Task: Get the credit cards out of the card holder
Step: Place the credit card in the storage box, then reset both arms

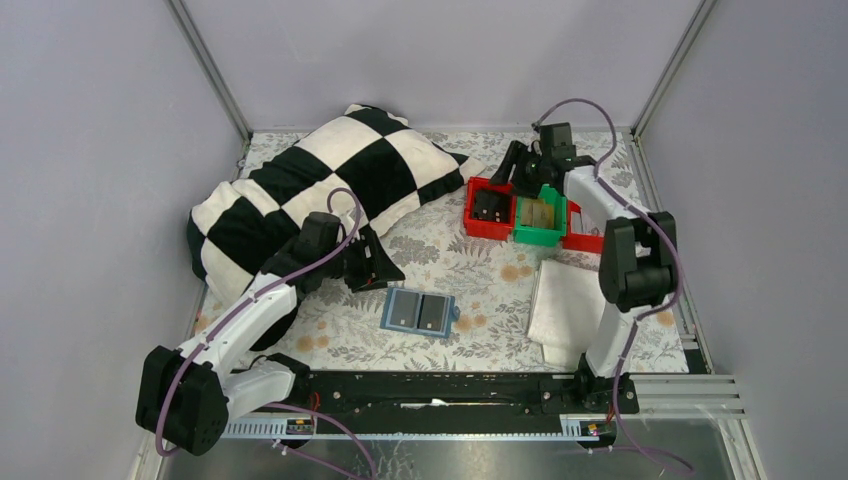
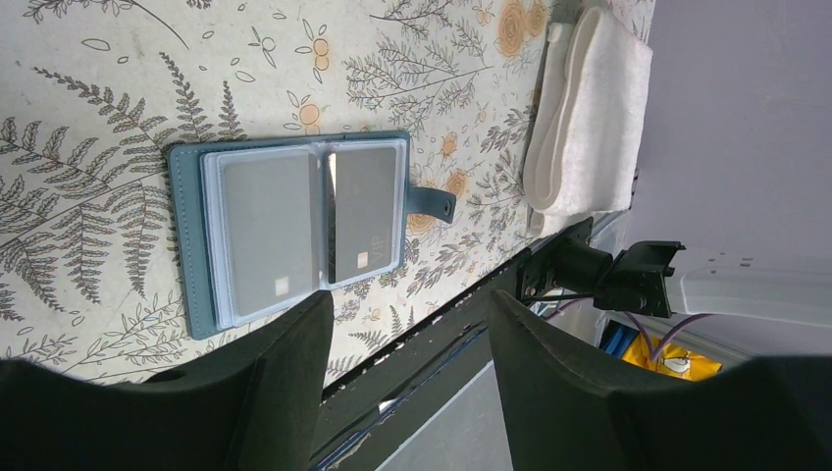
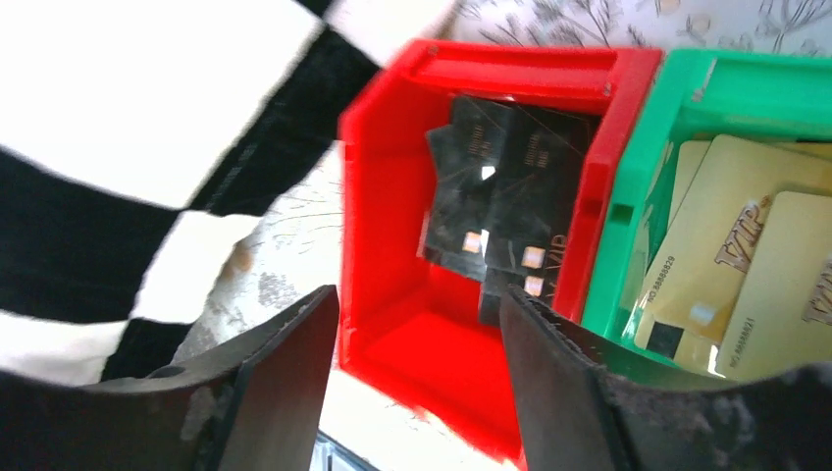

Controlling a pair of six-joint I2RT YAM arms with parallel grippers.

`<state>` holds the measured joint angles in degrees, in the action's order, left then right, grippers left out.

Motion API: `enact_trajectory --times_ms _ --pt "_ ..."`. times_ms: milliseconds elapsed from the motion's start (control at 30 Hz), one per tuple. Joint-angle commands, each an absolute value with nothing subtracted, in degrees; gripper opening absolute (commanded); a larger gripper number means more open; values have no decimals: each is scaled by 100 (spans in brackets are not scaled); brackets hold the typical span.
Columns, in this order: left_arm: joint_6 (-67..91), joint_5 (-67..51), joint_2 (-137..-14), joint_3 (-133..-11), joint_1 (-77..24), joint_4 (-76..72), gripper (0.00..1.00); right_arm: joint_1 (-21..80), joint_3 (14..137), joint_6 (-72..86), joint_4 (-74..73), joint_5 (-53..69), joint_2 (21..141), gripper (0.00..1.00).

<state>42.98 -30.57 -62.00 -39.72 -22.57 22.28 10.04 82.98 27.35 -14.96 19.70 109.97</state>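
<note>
Near the middle of the worktop (image 1: 455,262), just ahead of the arm bases, the card holder (image 1: 420,312) lies opened flat with its snap tab (image 2: 432,203) pointing toward the right arm's side. Two grey cards (image 2: 270,231) show through its clear sleeves, so the holder is not yet empty.

The left jaws stand apart with nothing between them, hanging above the worktop near the holder's far edge and not touching it. The right jaws are likewise parted and empty, poised over the red bin (image 3: 392,206) to the left of the green one. Black cards (image 3: 500,221) lie in that bin and gold cards (image 3: 731,260) in the green bin (image 3: 628,186) beside it (the sorting appears to go by colour).

Judgement: the task is part done. The step in hand is a return to the holder for another card.

The next move calls for one arm to pin the holder's cover while the other works a card edge out of its sleeve. The sleeves look snug and the holder light, so it would likely slide or lift if left unrestrained.
</note>
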Motion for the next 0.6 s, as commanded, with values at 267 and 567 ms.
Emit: enact_trajectory --times_ms 267,567 --pt "3387 -2168 -6050 -5283 -2241 3148 69 1002 7903 2038 -2155 -322 7695 100" --pt "2900 -143 -5513 -6399 -2231 4137 73 1002 6426 2300 -2351 -2103 5668 100"
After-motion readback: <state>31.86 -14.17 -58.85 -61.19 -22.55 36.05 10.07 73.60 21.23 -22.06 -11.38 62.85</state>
